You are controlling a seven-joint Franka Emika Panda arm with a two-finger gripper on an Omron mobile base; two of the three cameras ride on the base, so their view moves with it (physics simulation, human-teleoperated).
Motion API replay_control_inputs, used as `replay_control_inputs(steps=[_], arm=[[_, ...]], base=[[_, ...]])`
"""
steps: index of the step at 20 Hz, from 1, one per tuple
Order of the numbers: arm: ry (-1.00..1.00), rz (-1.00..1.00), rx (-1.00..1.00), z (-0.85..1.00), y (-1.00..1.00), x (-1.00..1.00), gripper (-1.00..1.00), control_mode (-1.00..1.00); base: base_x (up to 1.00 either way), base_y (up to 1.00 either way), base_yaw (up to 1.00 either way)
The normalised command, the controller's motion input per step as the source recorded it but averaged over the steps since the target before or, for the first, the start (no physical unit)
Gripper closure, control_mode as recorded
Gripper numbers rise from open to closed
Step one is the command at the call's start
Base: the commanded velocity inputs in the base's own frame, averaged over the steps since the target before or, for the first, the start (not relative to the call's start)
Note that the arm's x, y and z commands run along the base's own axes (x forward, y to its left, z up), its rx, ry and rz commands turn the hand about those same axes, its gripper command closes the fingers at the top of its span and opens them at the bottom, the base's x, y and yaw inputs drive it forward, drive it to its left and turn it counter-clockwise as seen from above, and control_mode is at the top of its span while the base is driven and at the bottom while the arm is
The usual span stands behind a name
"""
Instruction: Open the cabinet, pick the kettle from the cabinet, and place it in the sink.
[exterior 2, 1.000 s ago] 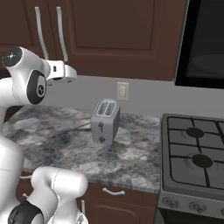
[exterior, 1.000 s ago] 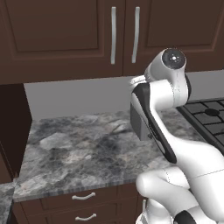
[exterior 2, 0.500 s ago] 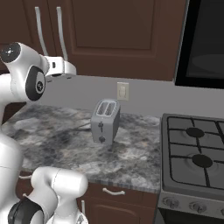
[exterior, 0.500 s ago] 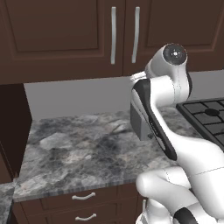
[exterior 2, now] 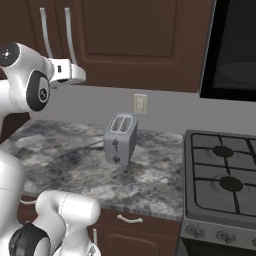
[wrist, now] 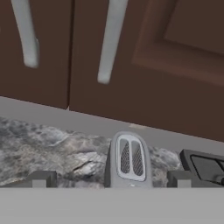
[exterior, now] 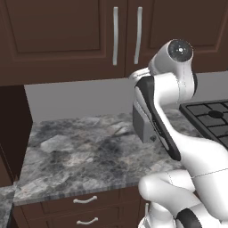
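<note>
The cabinet (exterior: 67,40) is a dark brown wall cabinet, and both of its doors are shut. Its two silver bar handles (exterior: 115,35) hang side by side at the middle. In the hand view the same handles (wrist: 111,41) stand close ahead and above. My gripper (wrist: 109,180) is open, its fingertips (wrist: 41,179) wide apart with nothing between them. My wrist (exterior 2: 67,72) is raised just under the cabinet's lower edge, below the handles (exterior 2: 70,35). The kettle is hidden behind the shut doors. The sink is out of view.
A grey toaster (exterior 2: 120,139) stands on the marbled counter (exterior: 80,151) below the hand, by a wall outlet (exterior 2: 140,104). A gas stove (exterior 2: 225,175) lies to the right under a black microwave (exterior 2: 235,50). Drawers with curved pulls (exterior: 84,200) sit below the counter.
The arm has lifted a little, carrying the hand slightly higher toward the cabinet's lower edge. The gripper stays open.
</note>
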Motion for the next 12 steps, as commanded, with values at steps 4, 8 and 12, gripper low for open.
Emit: replay_control_inputs(steps=[4, 8, 12], arm=[[0.00, 0.00, 0.00, 0.17, 0.08, 0.00, -1.00, -1.00], [0.00, 0.00, 0.00, 0.14, 0.02, 0.00, -1.00, -1.00], [0.00, 0.00, -0.01, 0.06, -0.08, 0.01, -1.00, -1.00]], base=[[0.00, 0.00, 0.00], [0.00, 0.00, 0.00], [0.00, 0.00, 0.00]])
